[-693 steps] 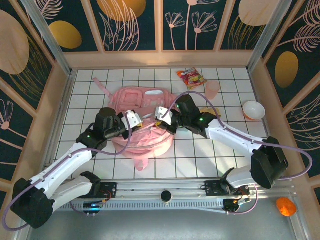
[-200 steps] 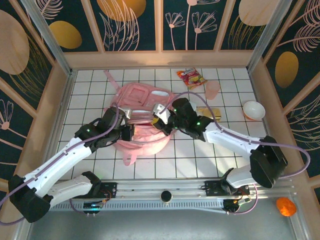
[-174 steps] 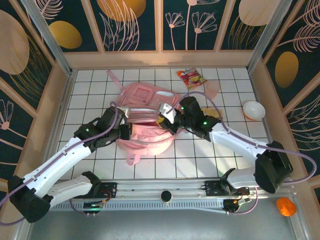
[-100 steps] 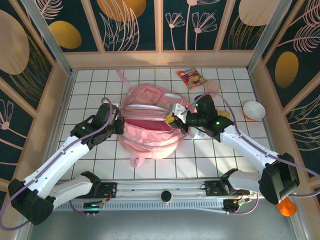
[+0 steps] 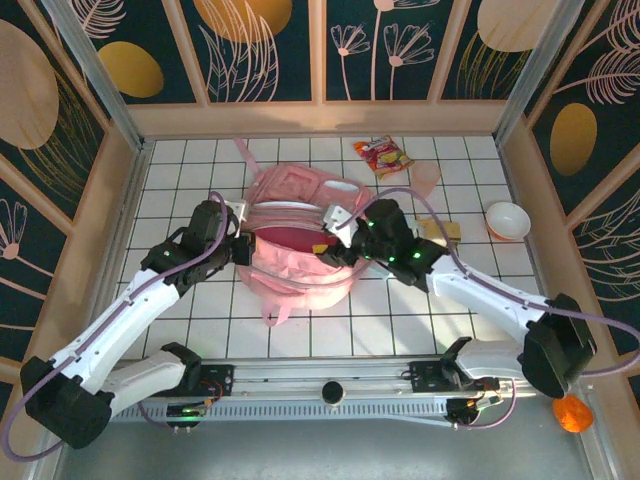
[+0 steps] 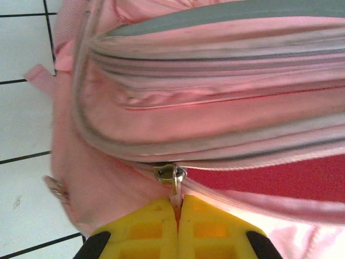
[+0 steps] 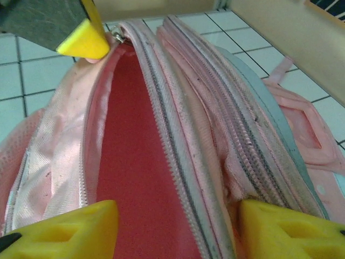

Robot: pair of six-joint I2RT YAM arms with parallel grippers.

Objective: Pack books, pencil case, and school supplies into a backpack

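Right arm hides part of the pale yellow block (image 5: pixel 450 230); deep inside the backpack (image 5: pixel 300 280), contents can't be made out.

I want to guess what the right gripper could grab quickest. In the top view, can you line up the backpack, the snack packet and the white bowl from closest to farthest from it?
Starting from the right gripper:
1. backpack: right under it, at the bag's open mouth.
2. snack packet: farther back, near the back wall.
3. white bowl: farthest, off to the right by the side wall.
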